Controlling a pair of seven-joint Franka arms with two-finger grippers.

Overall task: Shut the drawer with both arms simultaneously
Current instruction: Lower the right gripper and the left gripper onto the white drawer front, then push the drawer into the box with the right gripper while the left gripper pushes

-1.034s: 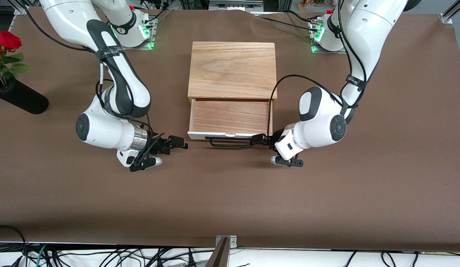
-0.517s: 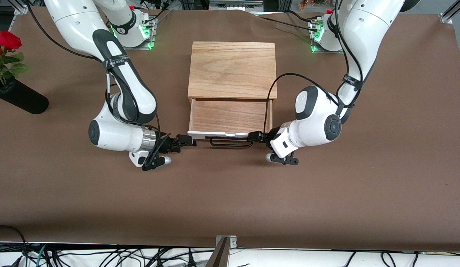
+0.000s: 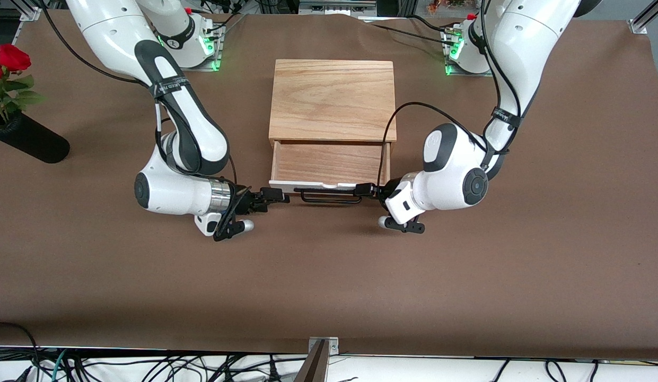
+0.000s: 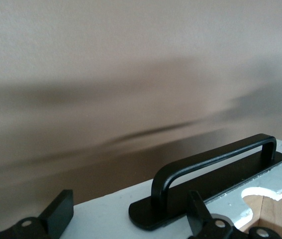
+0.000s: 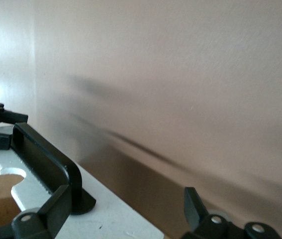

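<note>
The drawer (image 3: pixel 329 163) stands partly open from the light oak box (image 3: pixel 332 98); its white front panel and black wire handle (image 3: pixel 329 197) face the front camera. My right gripper (image 3: pixel 274 196) is open, at the panel's end toward the right arm. In the right wrist view the gripper (image 5: pixel 126 211) straddles the white panel (image 5: pixel 113 216) beside the handle (image 5: pixel 46 162). My left gripper (image 3: pixel 365 189) is open at the panel's other end. In the left wrist view it (image 4: pixel 128 219) straddles the panel (image 4: pixel 101 216) beside the handle (image 4: pixel 215 159).
A black vase (image 3: pixel 29 139) with red roses (image 3: pixel 8 57) lies at the right arm's end of the table. The arm bases (image 3: pixel 193 40) (image 3: pixel 466 50) stand beside the box's rear corners. Brown tabletop (image 3: pixel 329 276) stretches toward the front camera.
Both grippers have moved in to the ends of the drawer's front panel. The drawer has slid a little way into the box.
</note>
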